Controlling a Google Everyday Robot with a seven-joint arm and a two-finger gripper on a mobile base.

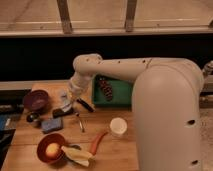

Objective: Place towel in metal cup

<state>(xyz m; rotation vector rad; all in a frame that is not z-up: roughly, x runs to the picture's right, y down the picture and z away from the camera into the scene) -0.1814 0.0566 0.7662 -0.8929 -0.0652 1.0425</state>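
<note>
Gripper (69, 99), closed, sits at the towel (64, 94) in the pick-up step, hold uncertain; next it must carry the towel left and nearer, over the metal cup (33, 117).

Counting across the wooden table (117, 152) now. Two bowls: a purple bowl (36, 100) at the left, a reddish bowl (43, 154) at the lower left. Two cups: the small metal cup (33, 117) and a white cup (118, 126). One blue sponge (51, 125). One towel (63, 95), left of centre. One green tray (120, 95). One round yellow fruit (52, 150), one banana (76, 154), one orange carrot-like piece (98, 142). And one gripper (68, 101), left of centre by the towel, fingers closed.
</note>
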